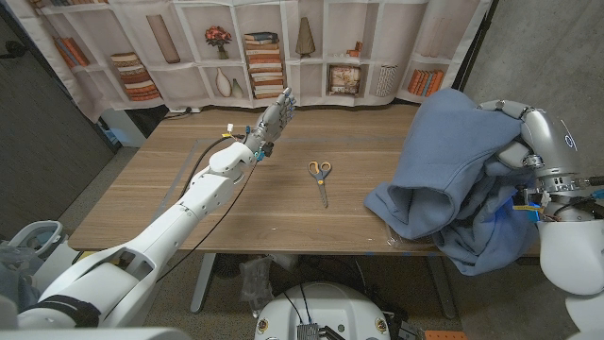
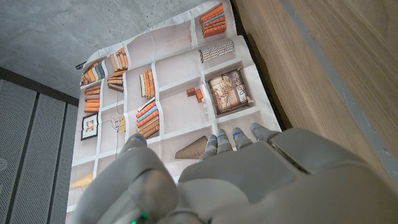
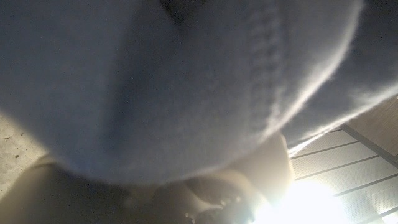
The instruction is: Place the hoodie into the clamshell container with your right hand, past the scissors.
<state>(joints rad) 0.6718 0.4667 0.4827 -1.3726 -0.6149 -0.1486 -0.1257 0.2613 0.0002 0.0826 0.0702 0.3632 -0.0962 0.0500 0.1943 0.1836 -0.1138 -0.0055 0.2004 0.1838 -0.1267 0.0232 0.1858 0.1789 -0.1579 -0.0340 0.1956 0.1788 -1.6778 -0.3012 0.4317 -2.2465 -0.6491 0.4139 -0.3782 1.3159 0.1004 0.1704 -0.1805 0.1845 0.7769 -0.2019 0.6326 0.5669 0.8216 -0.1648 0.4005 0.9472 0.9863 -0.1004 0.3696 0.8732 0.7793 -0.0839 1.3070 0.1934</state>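
The blue hoodie (image 1: pixel 453 189) hangs bunched over the table's right end, and its lower folds lie on the wood and spill over the front edge. My right hand (image 1: pixel 514 118) grips it near the top, with cloth wrapped round the fingers. Up close in the right wrist view, the hoodie fabric (image 3: pixel 186 81) covers the lens. The scissors (image 1: pixel 320 179), with yellow-and-blue handles, lie at the table's middle, left of the hoodie. A thin clear plastic edge (image 1: pixel 394 242) peeks out under the hoodie's front fold; I cannot tell what it is. My left hand (image 1: pixel 276 118) is raised over the back of the table, fingers straight, holding nothing.
The wooden table (image 1: pixel 189 203) has a cable running along my left arm. A bookshelf-print backdrop (image 1: pixel 283 47) hangs behind the far edge and appears as the backdrop (image 2: pixel 174 93) beyond my left hand (image 2: pixel 236 180).
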